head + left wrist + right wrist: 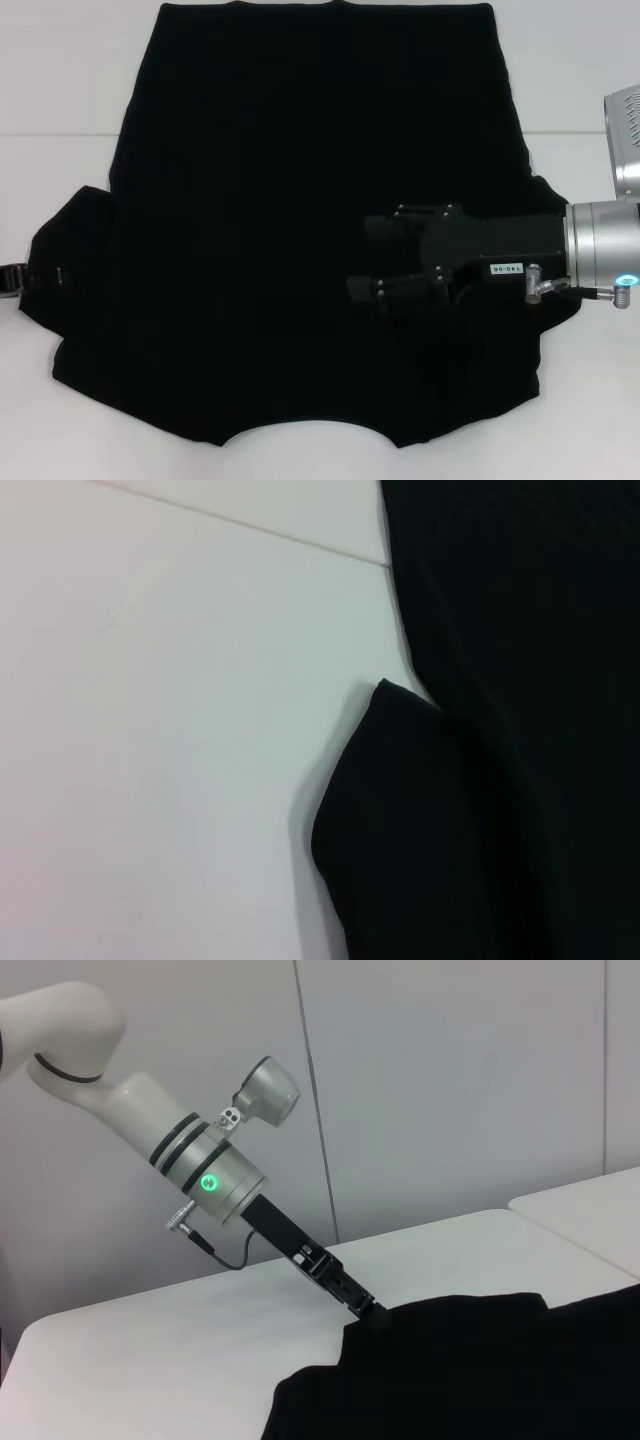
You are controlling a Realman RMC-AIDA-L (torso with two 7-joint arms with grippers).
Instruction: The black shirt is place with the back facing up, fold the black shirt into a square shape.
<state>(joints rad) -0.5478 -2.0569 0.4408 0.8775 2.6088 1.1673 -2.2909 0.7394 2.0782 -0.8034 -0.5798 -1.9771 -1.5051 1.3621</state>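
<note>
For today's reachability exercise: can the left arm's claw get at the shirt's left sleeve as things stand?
Probably yes. The left claw is already at the edge of the black shirt by that sleeve, with only bare table around and nothing blocking.

A bare robot lab: a plain white worktop point(60, 60) with a seam line running across its far part, blank pale panelled walls point(450, 1080) beyond its far edge.

White label point(507, 269) on right gripper point(372, 257) body, digits upside down, roughly "148-06"; no other text.
</note>
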